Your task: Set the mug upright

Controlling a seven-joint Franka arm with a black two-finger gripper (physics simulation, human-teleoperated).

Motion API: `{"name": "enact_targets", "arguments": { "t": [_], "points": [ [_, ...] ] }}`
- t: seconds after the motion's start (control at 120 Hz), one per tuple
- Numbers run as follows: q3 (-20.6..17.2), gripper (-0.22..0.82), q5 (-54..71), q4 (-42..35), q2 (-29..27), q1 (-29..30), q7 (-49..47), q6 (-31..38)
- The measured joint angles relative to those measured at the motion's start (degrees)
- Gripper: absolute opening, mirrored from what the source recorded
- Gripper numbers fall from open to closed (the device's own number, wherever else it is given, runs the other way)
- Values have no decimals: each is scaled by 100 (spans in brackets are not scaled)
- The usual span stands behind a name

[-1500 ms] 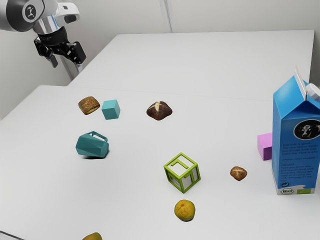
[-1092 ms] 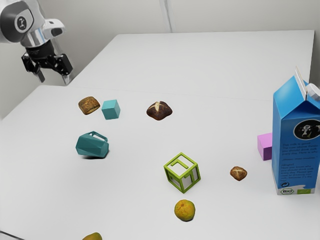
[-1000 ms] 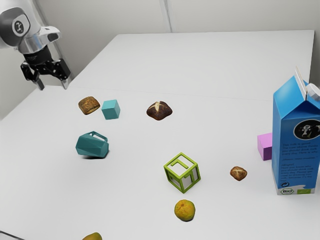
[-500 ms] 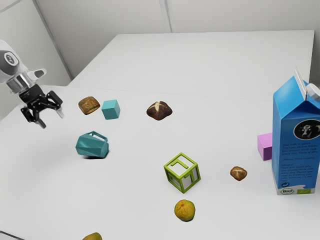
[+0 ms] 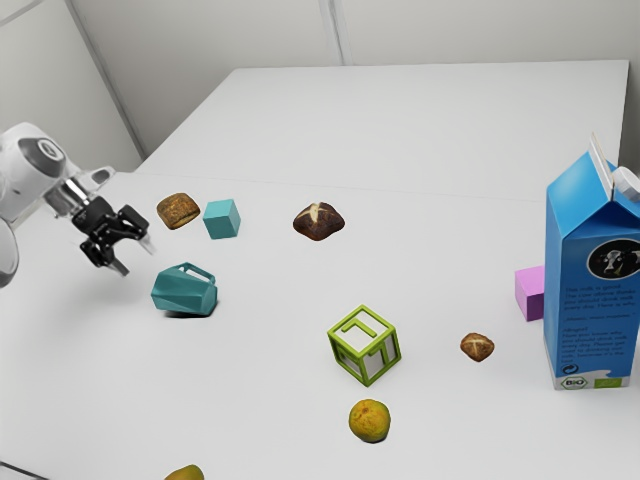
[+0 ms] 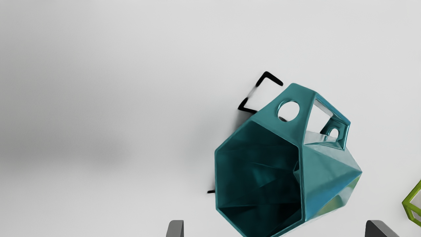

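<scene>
On the white table (image 5: 270, 400), the teal faceted mug (image 5: 185, 291) lies on its side, mouth facing the open black two-finger gripper (image 5: 136, 259) just beside it. Righting it well calls for a centred grip clear of the handle (image 6: 289, 110), then a lift and slow mouth-up turn; the wrist view crops its rim and hides its base.

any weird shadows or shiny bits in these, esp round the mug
exterior view: a faint, soft shade on the white table below the black two-finger gripper, and a thin dark shadow under the teal faceted mug; wrist view: a dark mug interior, black angular lines beside its handle, probably shadow, and bluish and greenish sheen on its outer side
</scene>
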Motion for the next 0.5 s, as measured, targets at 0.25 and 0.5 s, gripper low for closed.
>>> {"name": "enact_targets", "arguments": {
  "t": [0.25, 0.5],
  "points": [
    [-33, 60, -551, -157, 53, -21, 258, 63],
    [-61, 60, -859, -518, 54, -49, 197, -115]
  ]
}}
